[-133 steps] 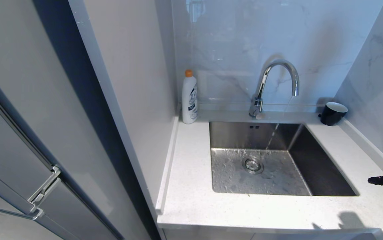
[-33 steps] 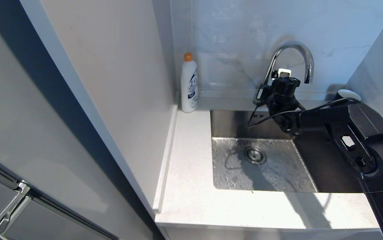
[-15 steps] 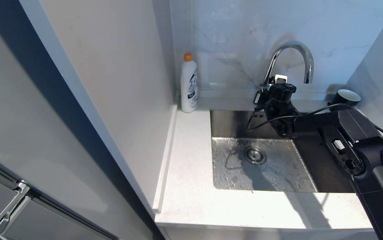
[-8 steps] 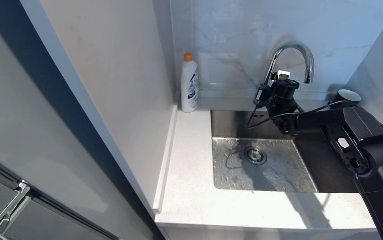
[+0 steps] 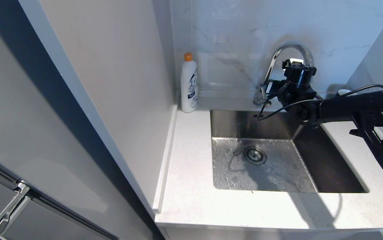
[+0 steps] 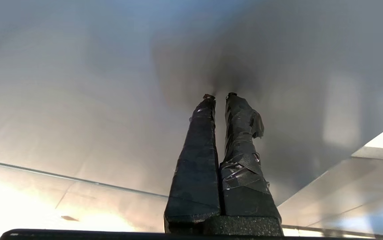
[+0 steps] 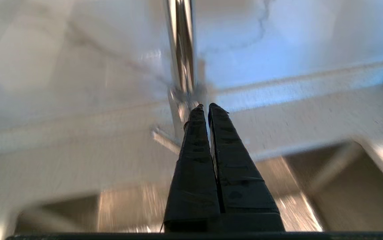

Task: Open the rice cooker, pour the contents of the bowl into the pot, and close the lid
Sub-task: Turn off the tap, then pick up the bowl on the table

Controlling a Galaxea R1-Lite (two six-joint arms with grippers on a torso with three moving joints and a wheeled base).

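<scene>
Right gripper (image 7: 208,106) higher, beside faucet (image 5: 273,65)

Left tool (image 6: 220,96) fingers pressed together, facing plain grey panel (image 6: 78,100).

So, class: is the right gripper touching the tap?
Cannot tell. In the right wrist view the right gripper, jaws shut, ends over the base of the tap, but neither contact nor a gap shows plainly. The head view does not settle it either.
</scene>
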